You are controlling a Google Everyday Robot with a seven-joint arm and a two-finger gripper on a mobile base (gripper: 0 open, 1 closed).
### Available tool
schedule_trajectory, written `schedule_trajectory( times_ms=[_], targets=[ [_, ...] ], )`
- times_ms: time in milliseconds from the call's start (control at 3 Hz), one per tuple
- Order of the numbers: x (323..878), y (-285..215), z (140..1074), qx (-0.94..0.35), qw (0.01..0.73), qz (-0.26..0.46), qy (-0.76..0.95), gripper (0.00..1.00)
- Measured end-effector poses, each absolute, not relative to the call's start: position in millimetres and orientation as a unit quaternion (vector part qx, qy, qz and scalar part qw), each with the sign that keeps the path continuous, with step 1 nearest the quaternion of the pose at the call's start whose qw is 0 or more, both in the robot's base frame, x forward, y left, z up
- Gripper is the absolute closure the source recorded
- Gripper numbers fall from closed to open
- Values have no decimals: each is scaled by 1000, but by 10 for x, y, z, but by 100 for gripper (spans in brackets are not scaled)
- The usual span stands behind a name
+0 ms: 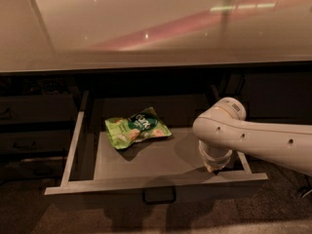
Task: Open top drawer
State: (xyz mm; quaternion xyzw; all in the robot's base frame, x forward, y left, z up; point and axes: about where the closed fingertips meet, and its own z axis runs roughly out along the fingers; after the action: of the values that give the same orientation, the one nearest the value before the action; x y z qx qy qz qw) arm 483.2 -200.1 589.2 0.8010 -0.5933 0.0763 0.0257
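Observation:
The top drawer (pixel 156 183) stands pulled out under the counter, showing its flat grey floor and pale side edges. Its small loop pull (pixel 159 195) hangs at the middle of the front. A green snack bag (pixel 136 128) lies on the drawer floor, left of centre. My white arm comes in from the right, and its gripper (pixel 214 165) points down into the drawer's right front corner, just behind the front panel. The wrist hides the fingers.
A glossy beige countertop (pixel 146 28) overhangs the drawer. Shorter dark drawer fronts (pixel 29 126) stack at the left. A dark cabinet front (pixel 273 96) is at the right. Brown carpet (pixel 73 218) lies below.

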Motion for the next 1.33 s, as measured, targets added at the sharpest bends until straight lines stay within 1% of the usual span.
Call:
schedule_trajectory(
  times_ms=[667,1000,1333],
  targets=[
    [4831,-2001,5892,801,26,76,-593,11],
    [4831,-2001,5892,801,26,76,-593,0],
    [4831,-2001,5891,801,26,76,-593,19]
  ],
)
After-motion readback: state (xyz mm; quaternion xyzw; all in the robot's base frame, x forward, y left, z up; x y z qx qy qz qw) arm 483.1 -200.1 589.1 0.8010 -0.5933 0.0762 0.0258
